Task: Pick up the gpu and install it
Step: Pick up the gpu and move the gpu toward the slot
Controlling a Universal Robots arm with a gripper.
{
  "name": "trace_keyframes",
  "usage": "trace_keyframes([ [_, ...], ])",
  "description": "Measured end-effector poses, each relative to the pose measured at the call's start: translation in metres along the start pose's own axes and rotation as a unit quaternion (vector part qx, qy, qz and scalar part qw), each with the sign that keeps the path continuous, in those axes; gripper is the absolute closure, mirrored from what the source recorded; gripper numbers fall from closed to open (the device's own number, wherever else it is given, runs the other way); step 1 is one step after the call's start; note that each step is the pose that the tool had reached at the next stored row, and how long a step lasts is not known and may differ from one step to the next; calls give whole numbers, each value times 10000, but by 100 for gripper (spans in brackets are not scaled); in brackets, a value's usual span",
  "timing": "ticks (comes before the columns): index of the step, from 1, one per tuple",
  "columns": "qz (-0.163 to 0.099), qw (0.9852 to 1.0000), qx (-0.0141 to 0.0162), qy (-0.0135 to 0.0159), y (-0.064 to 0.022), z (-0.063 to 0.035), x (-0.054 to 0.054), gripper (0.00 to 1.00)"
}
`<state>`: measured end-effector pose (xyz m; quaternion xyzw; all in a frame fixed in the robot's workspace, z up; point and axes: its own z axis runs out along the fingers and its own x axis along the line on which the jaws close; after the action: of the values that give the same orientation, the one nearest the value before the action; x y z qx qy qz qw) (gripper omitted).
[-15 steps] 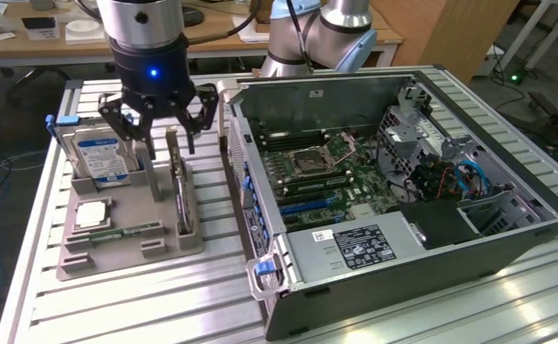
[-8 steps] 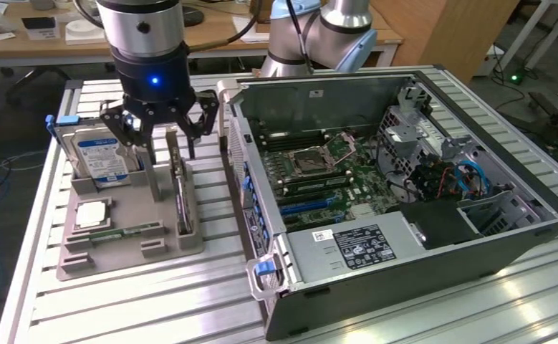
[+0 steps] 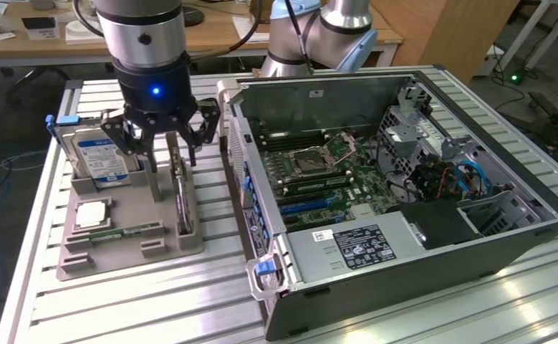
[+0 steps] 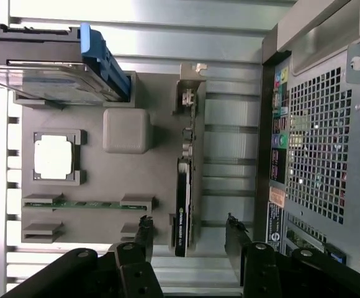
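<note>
The gpu is a thin dark card standing on its long edge in a slot of the grey holder tray, beside the open computer case. My gripper hangs just above the card's far end, open, with nothing held. In the wrist view the gpu runs lengthwise with its silvery bracket at one end. The open gripper has one black fingertip on each side of the card's dark end, both apart from it. The motherboard lies exposed inside the case.
The tray also carries a blue-labelled hard drive standing upright, a processor chip and a green memory stick. The case's perforated rear wall stands close beside the tray. All of it rests on a slatted aluminium table.
</note>
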<state>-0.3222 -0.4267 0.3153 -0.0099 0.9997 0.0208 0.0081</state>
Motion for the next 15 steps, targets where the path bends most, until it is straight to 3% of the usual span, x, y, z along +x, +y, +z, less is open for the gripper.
trace_keyframes([
  [15, 0, 10000, 0, 0, -98, 104, 4, 41],
])
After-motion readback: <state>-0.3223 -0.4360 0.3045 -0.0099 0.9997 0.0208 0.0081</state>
